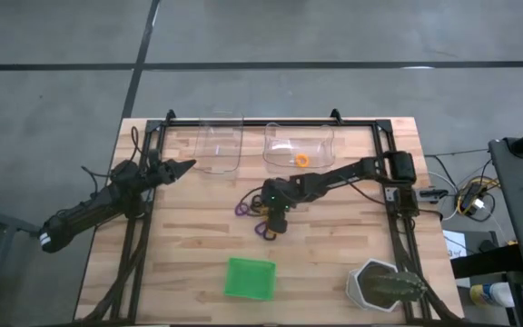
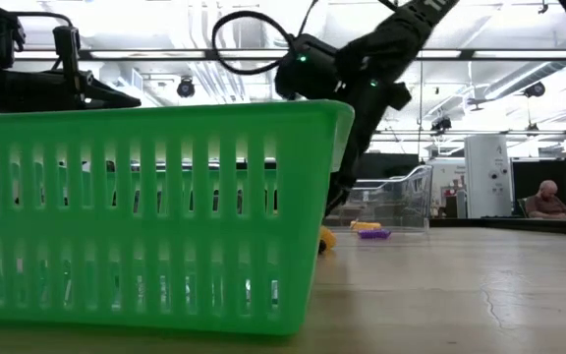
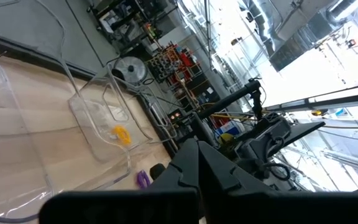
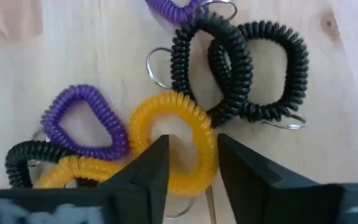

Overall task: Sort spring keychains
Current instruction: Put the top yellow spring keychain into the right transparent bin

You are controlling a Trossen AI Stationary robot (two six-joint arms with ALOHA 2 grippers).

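Several spring keychains lie in a heap (image 1: 263,221) on the table's middle: black (image 4: 253,68), purple (image 4: 82,121) and yellow coils. One purple coil (image 1: 241,209) lies apart to the left. One orange coil (image 1: 302,160) sits in the right clear tray. My right gripper (image 4: 194,158) is open and points down over the heap. One finger (image 4: 157,165) stands in the hole of a yellow coil (image 4: 179,115), the other (image 4: 241,168) outside it, and whether they touch it cannot be told. My left gripper (image 1: 185,166) is shut and hovers near the left clear tray (image 1: 219,147).
The green square tray (image 1: 250,278) stands near the table's near edge and fills the low view (image 2: 145,216). Two clear trays (image 1: 298,143) stand at the far edge. A white pot with a plant (image 1: 384,286) is at the near right corner. A person (image 2: 548,202) sits far behind.
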